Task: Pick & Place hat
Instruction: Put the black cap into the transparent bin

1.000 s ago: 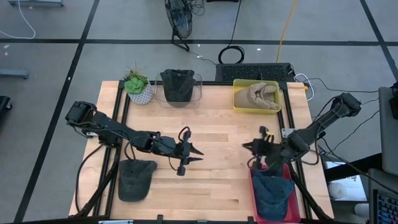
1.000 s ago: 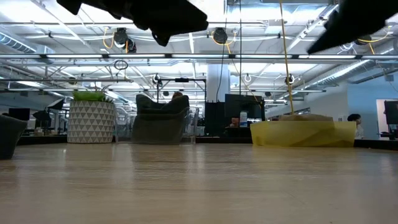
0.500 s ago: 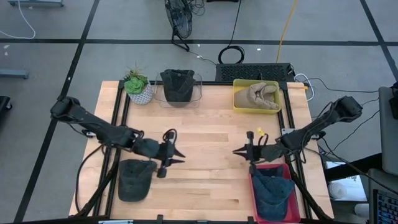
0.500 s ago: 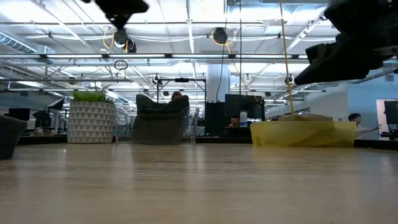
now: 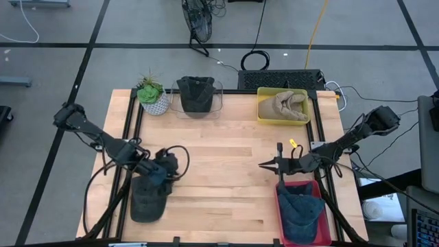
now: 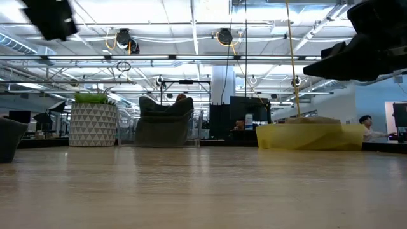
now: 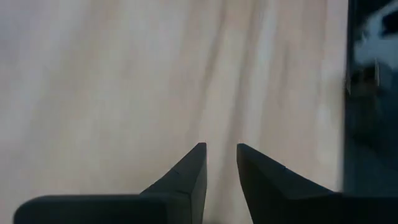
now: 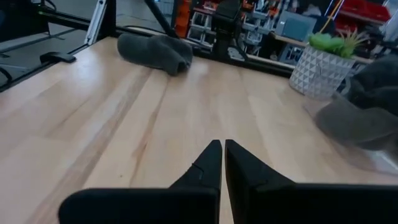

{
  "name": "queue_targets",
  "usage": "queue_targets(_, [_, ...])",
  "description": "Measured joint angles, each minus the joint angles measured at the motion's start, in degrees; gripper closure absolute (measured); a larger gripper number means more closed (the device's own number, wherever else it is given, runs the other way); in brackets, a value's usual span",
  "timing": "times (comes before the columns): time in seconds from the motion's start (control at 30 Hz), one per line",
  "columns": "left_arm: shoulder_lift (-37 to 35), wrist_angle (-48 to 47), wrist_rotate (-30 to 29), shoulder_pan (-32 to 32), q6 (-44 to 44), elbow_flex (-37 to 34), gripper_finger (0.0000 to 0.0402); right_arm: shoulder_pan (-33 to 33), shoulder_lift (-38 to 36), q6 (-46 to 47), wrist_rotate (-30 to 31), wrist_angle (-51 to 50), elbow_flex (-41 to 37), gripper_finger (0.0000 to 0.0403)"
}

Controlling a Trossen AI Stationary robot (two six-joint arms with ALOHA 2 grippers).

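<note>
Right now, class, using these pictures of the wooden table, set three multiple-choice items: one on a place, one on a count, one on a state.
1. Where does the blue fabric hat lie?
A. in the red tray
B. in the yellow tray
C. on bare wood

2. How many hats are in view?
A. two
B. three
C. four

3. How is the right end effector?
A. shut on a hat
B. shut, empty
C. wide open

Key: 1 A, red rim surrounds it. 2 C, blue, tan, dark one in the clear bin, grey one on wood. 3 B, fingertips meet over bare wood.
</note>
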Motion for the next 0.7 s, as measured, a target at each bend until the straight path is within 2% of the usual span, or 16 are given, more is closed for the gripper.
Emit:
queue_targets(0.1, [0.12, -4.14, 8.69, -1.61, -6.06, -0.01, 0.0305, -0.67, 0.00, -0.93, -0.07, 0.79, 0.00, 0.0403])
queue_targets(0.23, [0.10, -7.71, 19.26, -6.31, -6.57, -0.01, 0.0304, -1.64, 0.00, -0.87, -0.15, 1.05, 0.00, 0.0403])
queue_targets(0.37, [0.10, -9.74, 26.62, -9.48, -9.98, -0.01, 0.0304, -1.72, 0.00, -1.03, -0.18, 1.05, 0.00, 0.0403])
queue_targets(0.53, [0.10, -14.64, 27.47, -11.77, -14.81, -0.01, 0.0300, -2.49, 0.00, -0.84, -0.16, 1.05, 0.00, 0.0403])
queue_targets(0.7, [0.10, -16.83, 28.18, -13.88, -15.78, -0.03, 0.0261, -2.72, 0.00, 0.73, -0.29, -0.05, 0.00, 0.0403])
